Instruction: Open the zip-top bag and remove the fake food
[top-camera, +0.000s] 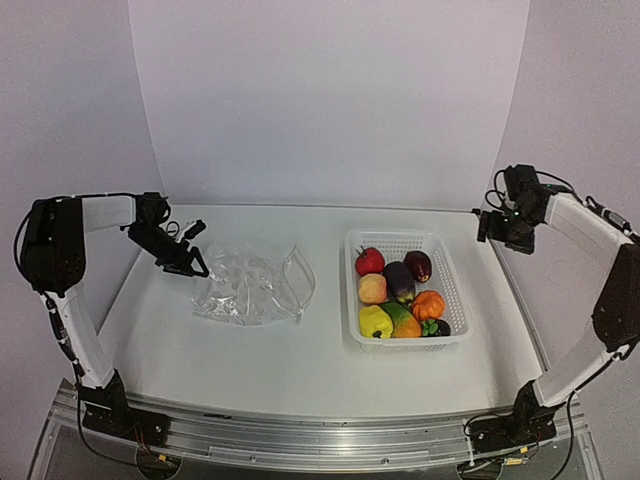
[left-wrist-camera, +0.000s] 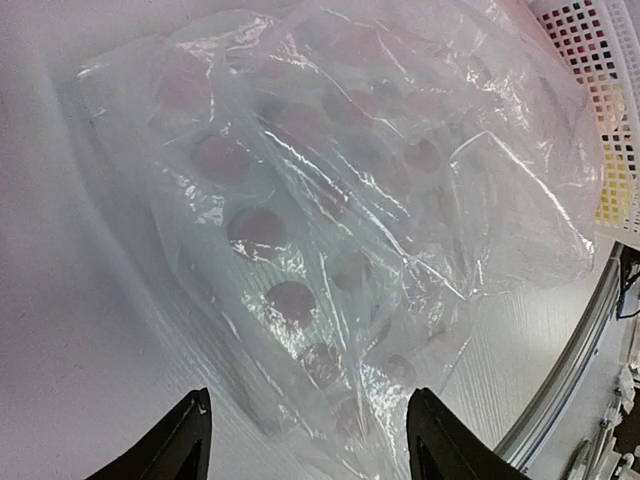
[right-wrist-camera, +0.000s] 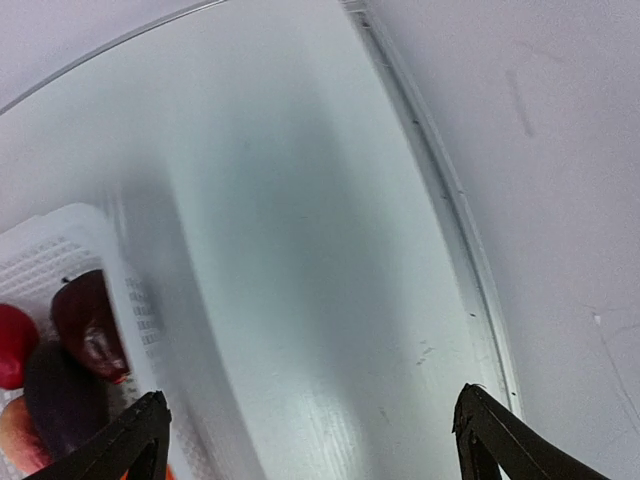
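1. The zip-top bag (top-camera: 255, 285) was found lying crumpled on the table (top-camera: 300, 370), left of centre and well apart from the white mesh basket (top-camera: 452, 290).
2. In the left wrist view the zip-top bag (left-wrist-camera: 350, 220) filled most of the frame. Roundish dull pink patches were seen on the plastic, but what they were could not be told.
3. The left gripper (top-camera: 188, 264) was noted at the bag's left edge, tilted down toward it. Its jaws were spread apart and released, with nothing grasped. From its own camera, the left gripper (left-wrist-camera: 305, 430) had the bag's near edge lying between and below the fingertips. Contact with the plastic could not be judged.
4. The fake food (top-camera: 400, 295) was recorded inside the basket, right of centre. The pieces were packed close together:
   - a red piece (top-camera: 369, 261)
   - a dark maroon piece (top-camera: 418, 265)
   - a dark purple piece (top-camera: 399, 280)
   - a peach-pink piece (top-camera: 372, 289)
   - an orange piece (top-camera: 428, 304)
   - a yellow piece (top-camera: 375, 322)
5. The right gripper (top-camera: 505, 228) was held above the table's far right corner, beyond the basket. Its jaws were wide apart and released, with nothing grasped.
6. From the right wrist camera, the right gripper (right-wrist-camera: 310, 430) looked down on bare table. A basket corner (right-wrist-camera: 100, 230) and the dark maroon piece (right-wrist-camera: 88, 320) showed at lower left.
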